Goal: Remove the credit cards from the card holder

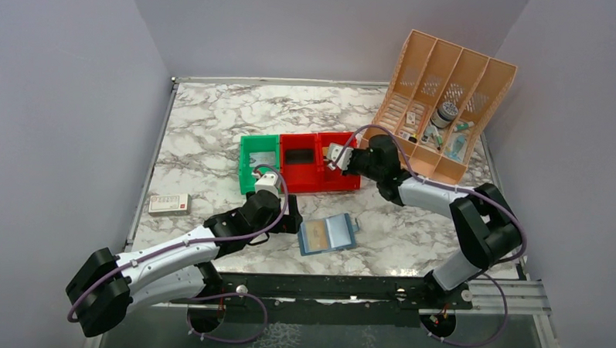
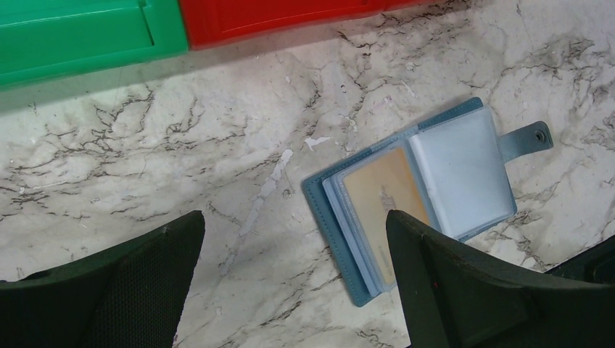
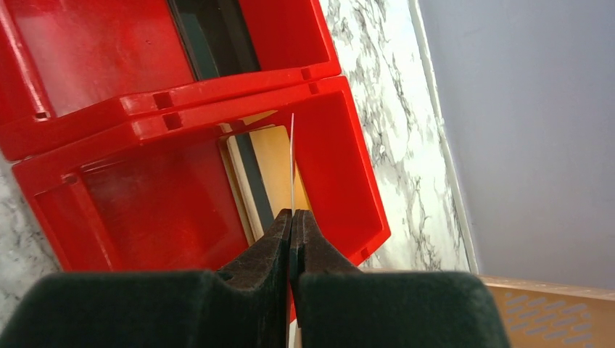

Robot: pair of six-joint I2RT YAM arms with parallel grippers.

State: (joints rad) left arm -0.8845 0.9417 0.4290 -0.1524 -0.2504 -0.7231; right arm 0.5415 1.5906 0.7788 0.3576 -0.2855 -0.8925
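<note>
The blue card holder (image 1: 327, 233) lies open on the marble, near the front. In the left wrist view the card holder (image 2: 428, 190) shows a tan-gold credit card (image 2: 382, 199) in a clear sleeve. My left gripper (image 1: 291, 221) hovers just left of it, open and empty; the left gripper (image 2: 295, 215) has its right finger (image 2: 464, 283) over the holder's near edge. My right gripper (image 1: 341, 157) is over the right red bin (image 1: 343, 179), shut on a thin pale card (image 3: 292, 156) seen edge-on. A tan card (image 3: 275, 163) lies inside that bin (image 3: 341, 167).
A middle red bin (image 1: 299, 164) and a green bin (image 1: 257, 161) stand in a row with the right one. A white-and-red flat box (image 1: 169, 204) lies at the left. An orange divided organiser (image 1: 445, 101) with small items stands at the back right.
</note>
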